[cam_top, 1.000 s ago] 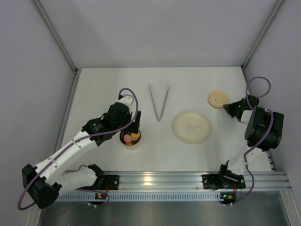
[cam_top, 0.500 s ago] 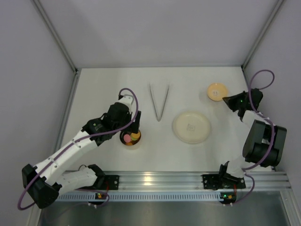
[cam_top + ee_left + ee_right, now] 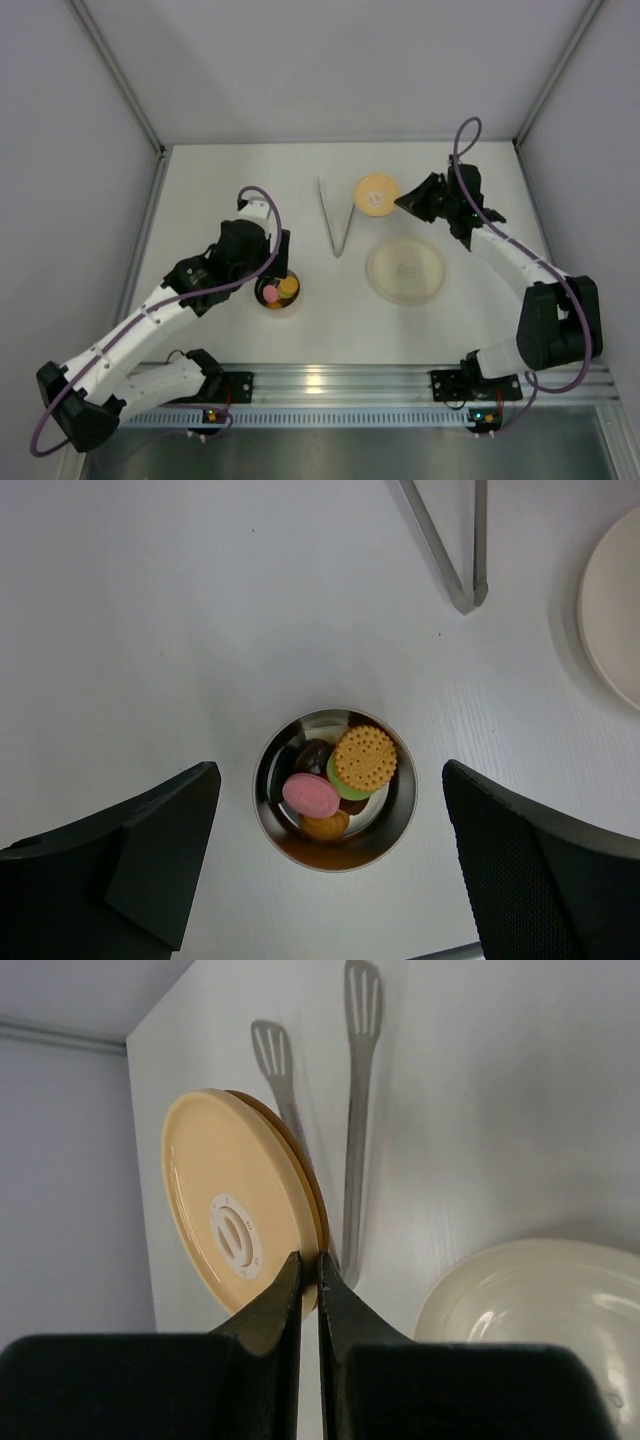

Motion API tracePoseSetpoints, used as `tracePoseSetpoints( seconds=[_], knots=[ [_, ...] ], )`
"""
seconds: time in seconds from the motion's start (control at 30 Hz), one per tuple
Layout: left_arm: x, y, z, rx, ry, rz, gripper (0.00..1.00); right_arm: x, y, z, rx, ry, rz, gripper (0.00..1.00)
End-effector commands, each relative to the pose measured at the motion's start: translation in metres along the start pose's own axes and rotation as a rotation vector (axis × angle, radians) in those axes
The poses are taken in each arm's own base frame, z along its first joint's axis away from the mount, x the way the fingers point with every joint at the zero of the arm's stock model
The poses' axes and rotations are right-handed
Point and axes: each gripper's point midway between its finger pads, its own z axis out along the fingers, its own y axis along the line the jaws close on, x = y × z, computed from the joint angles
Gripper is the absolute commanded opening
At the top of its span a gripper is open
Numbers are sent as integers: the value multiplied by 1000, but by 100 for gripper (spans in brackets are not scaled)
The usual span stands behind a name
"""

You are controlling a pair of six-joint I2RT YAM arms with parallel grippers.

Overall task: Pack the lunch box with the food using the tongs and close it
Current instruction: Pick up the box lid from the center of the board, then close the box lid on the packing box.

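The lunch box (image 3: 335, 802), a small steel pot (image 3: 279, 293), stands left of centre with the food (image 3: 345, 772) inside: pink, green, black, orange and biscuit-brown pieces. My left gripper (image 3: 330, 855) hangs open above it, one finger on each side. The tan lid (image 3: 376, 194) is lifted off the table, and my right gripper (image 3: 309, 1265) is shut on the lid's (image 3: 240, 1200) edge. It is held over the tips of the tongs (image 3: 338, 215), which lie in a V on the table (image 3: 355, 1110).
A pale translucent plate (image 3: 405, 269) lies right of centre, just below the held lid, and shows in the right wrist view (image 3: 530, 1300). Grey walls close the table on three sides. The aluminium rail (image 3: 330, 380) with both arm bases runs along the near edge.
The right arm has carried the lid from the far right of the table leftward to above the tongs' right tip. The left arm has shifted slightly over the pot.
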Motion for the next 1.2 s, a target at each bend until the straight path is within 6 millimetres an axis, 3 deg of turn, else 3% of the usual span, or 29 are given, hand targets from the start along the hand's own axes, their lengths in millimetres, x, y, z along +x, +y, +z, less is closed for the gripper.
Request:
tracePoseSetpoints(
  seconds=[0.0, 0.03, 0.13, 0.17, 0.23, 0.43, 0.83, 1.17],
  knots=[
    [-30, 12, -16, -43, -144, -74, 98, 22, 34, 4, -27, 45, -66, 0],
    [-33, 16, -18, -58, -161, -80, 98, 43, 46, 7, -44, 88, -92, 0],
    [-39, 22, -26, -75, -202, -104, 98, 72, 67, 19, -64, 146, -130, 0],
    [-41, 26, -29, -88, -218, -113, 98, 90, 85, 20, -99, 178, -154, 0],
    [-42, 29, -31, -99, -228, -118, 98, 121, 98, 28, -114, 244, -176, 0],
    [-46, 37, -37, -133, -258, -143, 98, 178, 131, 39, -164, 356, -225, 0],
    [-46, 37, -36, -133, -257, -142, 98, 262, 138, 26, -192, 546, -311, 0],
    [-44, 35, -32, -126, -241, -131, 98, 307, 119, 23, -167, 656, -336, 0]
  ],
)
